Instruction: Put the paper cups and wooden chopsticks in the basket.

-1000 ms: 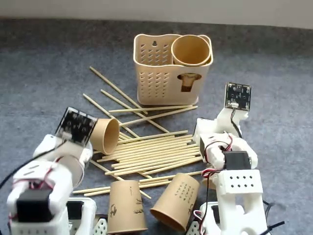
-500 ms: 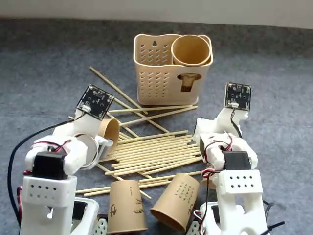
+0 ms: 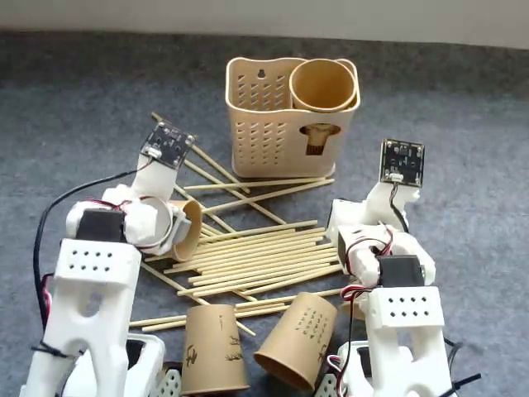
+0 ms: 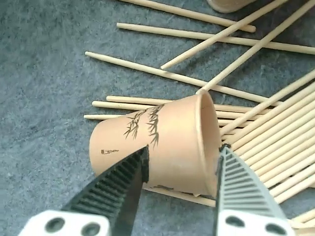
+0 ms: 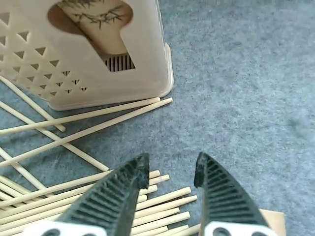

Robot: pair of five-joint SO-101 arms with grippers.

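Only one tan paper cup [image 3: 322, 83] sits in the beige perforated plastic basket [image 3: 264, 136], upper centre; four cups [image 3: 213, 347] and all the pale wooden chopsticks [image 3: 256, 256] lie outside, with left gripper [image 4: 182, 152] and right gripper [image 5: 172, 162] both apart.

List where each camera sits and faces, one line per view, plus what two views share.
High view: fixed above the table, looking down on basket, chopsticks, left arm and right arm.
Left wrist view: on the left wrist, looking down past the open left pincer at a lying paper cup.
Right wrist view: on the right wrist, looking past the open right pincer at the basket's foot.
Shared: high and right wrist views both show the basket.
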